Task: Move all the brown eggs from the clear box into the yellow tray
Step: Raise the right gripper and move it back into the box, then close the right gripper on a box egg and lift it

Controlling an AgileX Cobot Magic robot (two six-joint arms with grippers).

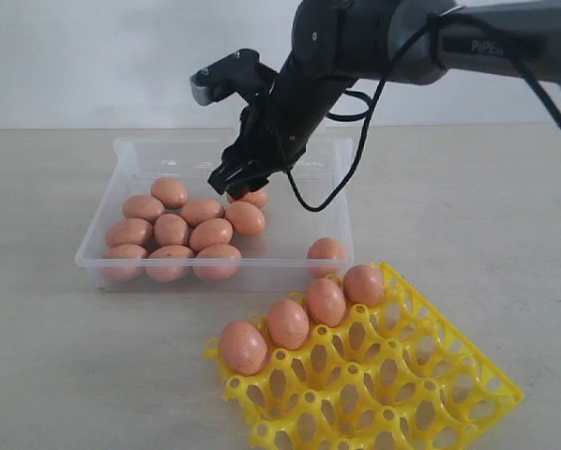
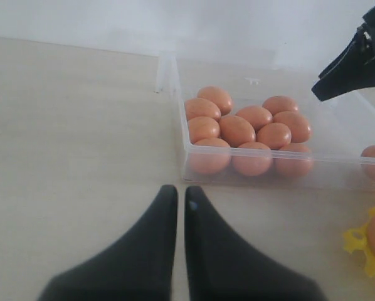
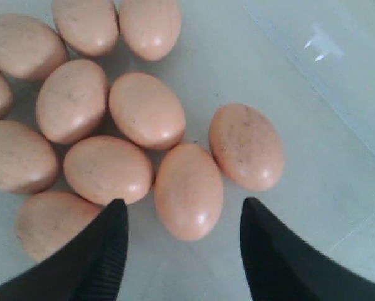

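Observation:
Several brown eggs lie clustered in the left part of the clear box, and one lone egg rests at its front right corner. The yellow tray holds several eggs along its near-box row. My right gripper hangs open inside the box over the cluster's back edge. In the right wrist view its fingers straddle one egg without touching it. My left gripper is shut and empty above the bare table, outside the box's wall.
The right arm and its black cable reach in from the upper right over the box. Most tray cups are unfilled. Beige tabletop surrounds box and tray.

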